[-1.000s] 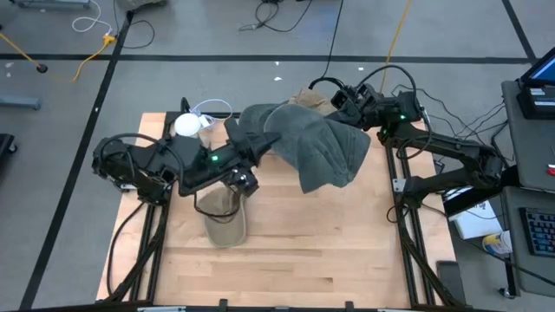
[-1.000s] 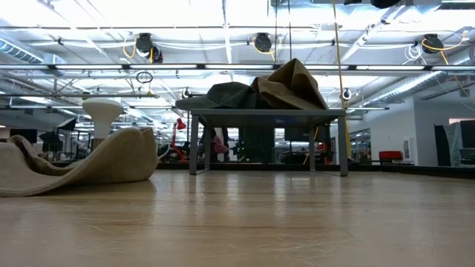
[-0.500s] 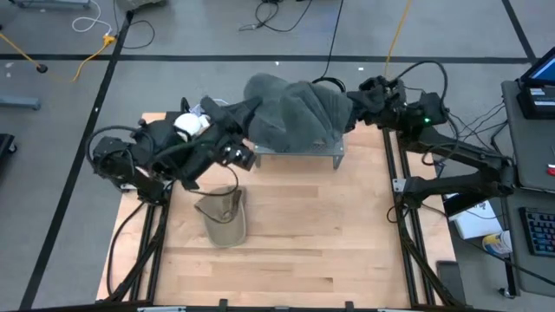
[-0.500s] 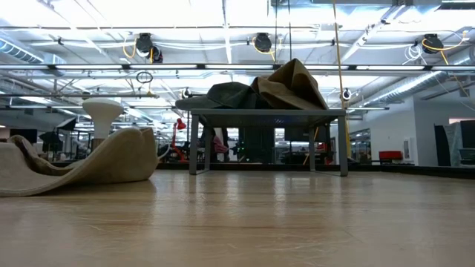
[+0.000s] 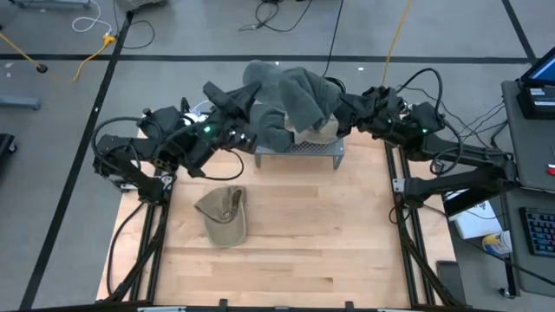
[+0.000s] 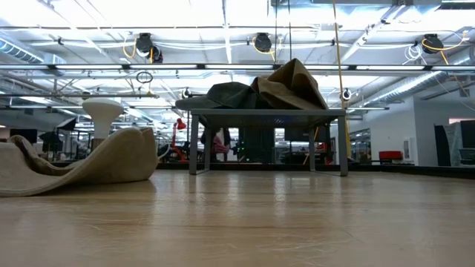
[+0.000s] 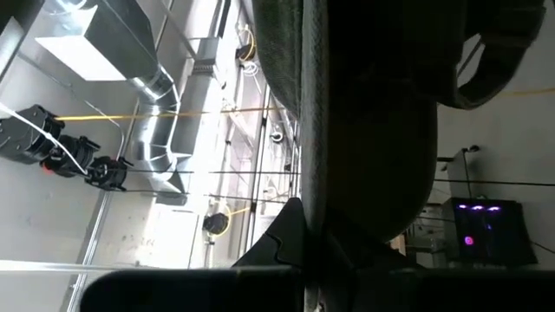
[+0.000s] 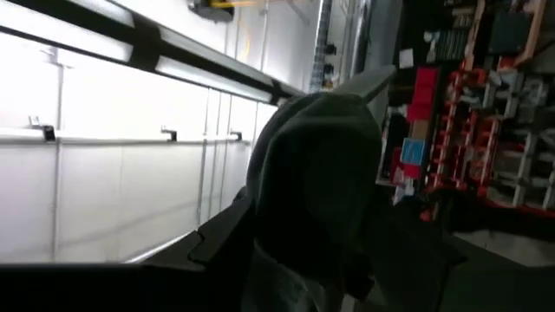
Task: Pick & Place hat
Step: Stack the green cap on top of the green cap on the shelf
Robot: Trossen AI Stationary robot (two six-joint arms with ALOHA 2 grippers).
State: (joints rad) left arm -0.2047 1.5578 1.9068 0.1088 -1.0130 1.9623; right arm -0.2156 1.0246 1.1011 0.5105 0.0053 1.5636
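Both arms raised grey hat [image 5: 290, 91] rackward

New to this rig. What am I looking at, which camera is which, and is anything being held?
Two dark robot arms are bolted at a wooden table. The high view looks straight down: the left arm is on the picture's left, the right arm on its right. The low view sits at table-top height and looks across into the room. The other two cameras ride on the wrists.

A tan hat lies loose on the table near the left arm, untouched. At the far edge stands a small metal rack with a tan garment on it.

Both arms reach over that rack. With the right hand part open around it, the left hand grips an end of a grey cloth, holding it bunched above the rack. Both wrist views are partly filled by that cloth.
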